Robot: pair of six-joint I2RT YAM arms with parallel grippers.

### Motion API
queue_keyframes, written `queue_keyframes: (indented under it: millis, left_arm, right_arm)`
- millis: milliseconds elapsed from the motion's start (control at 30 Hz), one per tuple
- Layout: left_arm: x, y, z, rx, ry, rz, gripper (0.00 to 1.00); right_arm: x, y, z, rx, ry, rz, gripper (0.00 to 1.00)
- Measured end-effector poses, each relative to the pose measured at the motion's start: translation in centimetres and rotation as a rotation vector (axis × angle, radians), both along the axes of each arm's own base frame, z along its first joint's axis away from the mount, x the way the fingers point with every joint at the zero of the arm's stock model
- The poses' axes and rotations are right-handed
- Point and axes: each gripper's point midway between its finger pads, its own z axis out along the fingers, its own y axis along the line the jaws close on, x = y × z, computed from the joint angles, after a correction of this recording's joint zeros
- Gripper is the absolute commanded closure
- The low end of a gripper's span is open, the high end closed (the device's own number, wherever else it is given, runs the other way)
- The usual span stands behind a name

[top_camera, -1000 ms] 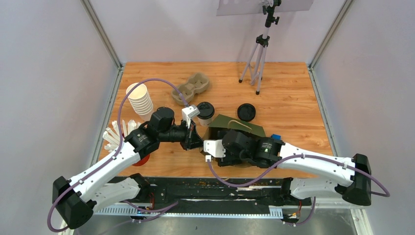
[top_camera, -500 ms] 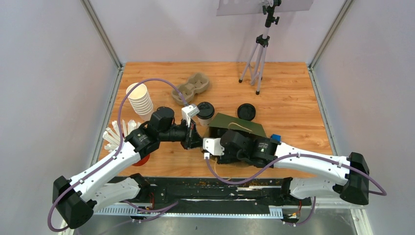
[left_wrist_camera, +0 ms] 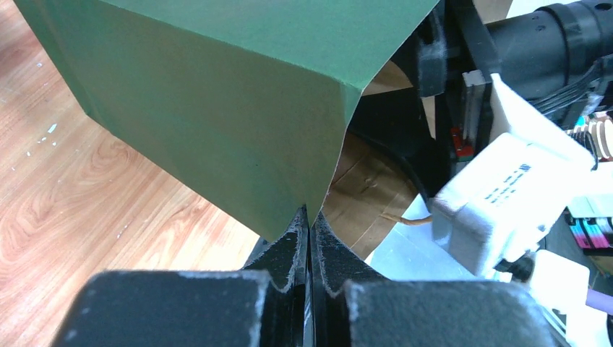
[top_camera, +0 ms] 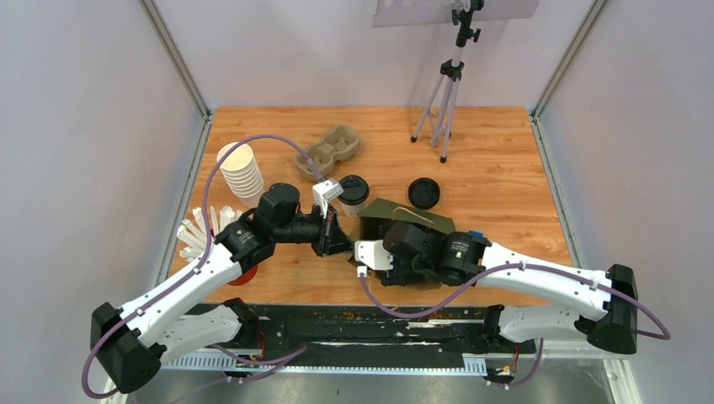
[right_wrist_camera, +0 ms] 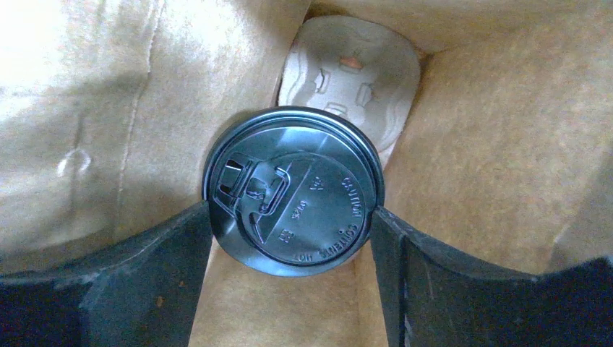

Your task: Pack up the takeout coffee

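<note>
The right arm [top_camera: 539,282] has eased slightly back toward three o'clock over the bag mouth; the left arm has not budged. The left jaws are pinched flat on the rim of the green bag [left_wrist_camera: 217,108], holding it open. The right jaws, deep inside, stand wide around the lidded cup [right_wrist_camera: 293,189], touching it on both sides; its side colour is hidden. A pulp carrier [right_wrist_camera: 350,69] lies below, at one o'clock of the lid. To my mind the cup should be brought over it, kept upright, lowered straight, and let go only once seated. Beyond the bag on the wooden desk [top_camera: 505,194], a second lidded cup [top_camera: 354,191] stands at eleven o'clock and a loose lid [top_camera: 423,193] lies at one. An empty carrier [top_camera: 328,151] and a cup stack [top_camera: 240,171] sit farther off. A tripod [top_camera: 446,93] stands at the far edge, with pale walls around.
</note>
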Motion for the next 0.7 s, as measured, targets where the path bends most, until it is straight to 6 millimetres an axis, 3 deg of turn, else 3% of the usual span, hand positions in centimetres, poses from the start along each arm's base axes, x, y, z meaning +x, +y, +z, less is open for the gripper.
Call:
queue_keyframes:
  millis: [233,467,700]
  left_arm:
    - [0.1,0.0,0.0,0.002,0.012,0.017,0.95]
    - [0.1,-0.1,0.0,-0.002,0.028,0.018,0.95]
    - [-0.2,-0.1,0.0,-0.004,0.034,0.008,0.93]
  right_arm:
    - [1.2,-0.1,-1.7,-0.038,-0.05,-0.033,0.36]
    - [1.7,0.0,-1.1,-0.034,-0.082,-0.041,0.36]
    - [1.1,-0.7,1.0,-0.005,-0.078,-0.029,0.36]
